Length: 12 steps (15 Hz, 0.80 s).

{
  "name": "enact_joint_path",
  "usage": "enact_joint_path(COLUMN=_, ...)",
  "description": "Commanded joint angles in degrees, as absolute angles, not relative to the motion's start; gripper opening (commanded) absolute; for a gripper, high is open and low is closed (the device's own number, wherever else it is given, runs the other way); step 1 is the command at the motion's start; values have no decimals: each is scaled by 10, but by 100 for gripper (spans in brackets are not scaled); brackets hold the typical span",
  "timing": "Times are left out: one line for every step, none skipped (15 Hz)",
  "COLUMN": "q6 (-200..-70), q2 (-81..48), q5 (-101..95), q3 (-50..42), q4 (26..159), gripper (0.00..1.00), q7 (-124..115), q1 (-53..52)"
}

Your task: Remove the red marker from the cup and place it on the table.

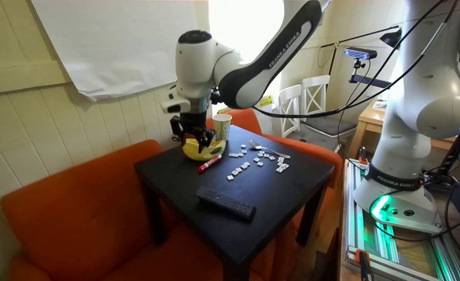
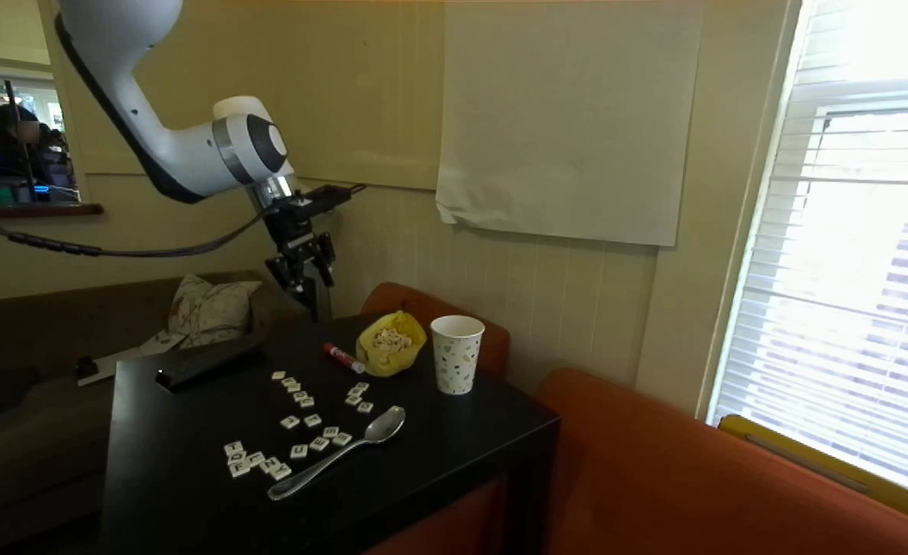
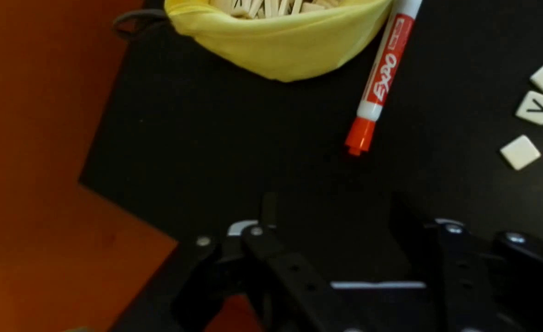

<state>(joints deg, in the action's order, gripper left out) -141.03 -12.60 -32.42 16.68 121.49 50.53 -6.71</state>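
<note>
In an exterior view, a yellow pouch (image 1: 206, 157) sits by one corner of the black table (image 1: 280, 195). The red marker (image 1: 210, 163) lies on the table just in front of the pouch, cap end pointing away from it; can't tell if they touch. My gripper (image 1: 192, 148), at the end of the arm (image 1: 230, 69), partly covers the pouch from this angle. The remote (image 1: 226, 203) is well apart from the pouch, toward the viewer. The orange sofa (image 1: 81, 203) is left of & lower than the pouch.

In an exterior view, I see the pouch w/ its mouth open & pale pieces inside. The paper cup (image 2: 456, 358), white w/ specks, stands upright just right of it; the marker is on its left, so the pouch is b/w the two. Letter tiles (image 2: 299, 452) spread in small groups on the pouch's near side, & the spoon (image 2: 383, 426) lies there too. My gripper is up & left of the pouch, angled down. Above & behind the pouch, a paper sheet (image 2: 562, 123) hangs; the window (image 2: 847, 293) is far right of it.

In the wrist view, the top edge cuts off the pouch; letter tiles show in its mouth, a dark loop (image 3: 151, 14) at its left. The marker, label reading EXPO, runs down from the pouch's right side. My gripper's fingers (image 3: 268, 214) come in below the pouch, spread wide apart.
</note>
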Motion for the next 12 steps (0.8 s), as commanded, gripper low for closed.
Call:
enact_joint_path(q6=-1426, q2=4, q5=-165, q3=214, q4=1302, gripper=95, q7=562, q1=-20)
enact_joint_path(q6=-1397, q2=38, q5=-119, q3=214, q4=1314, gripper=99, q7=552, q1=-24)
enact_joint_path(q6=-1380, q2=76, q5=-71, q3=208, q4=1331, gripper=100, q7=554, q1=-30)
enact_joint_path(q6=-1357, q2=106, q5=-39, q3=174, q4=1343, gripper=100, q7=540, q1=-67)
enact_joint_path(q6=-1330, q2=133, q5=-13, q3=165, q4=1353, gripper=100, q7=531, q1=-79)
enact_joint_path(q6=-1298, q2=159, q5=2, q3=154, q4=1360, gripper=100, q7=519, q1=-92)
enact_joint_path(q6=-1275, q2=185, q5=11, q3=144, q4=1371, gripper=100, q7=505, q1=-103)
enact_joint_path(q6=-1261, q2=208, q5=21, q3=135, q4=1381, gripper=100, q7=498, q1=-115)
enact_joint_path(q6=-1282, q2=144, q5=-17, q3=132, q4=1339, gripper=100, q7=509, q1=-115)
enact_joint_path(q6=-1268, q2=167, q5=-9, q3=125, q4=1349, gripper=100, q7=502, q1=-124)
enact_joint_path(q6=-1263, q2=184, q5=-6, q3=122, q4=1358, gripper=100, q7=497, q1=-129)
enact_joint_path(q6=-1261, q2=194, q5=-5, q3=120, q4=1365, gripper=100, q7=494, q1=-132)
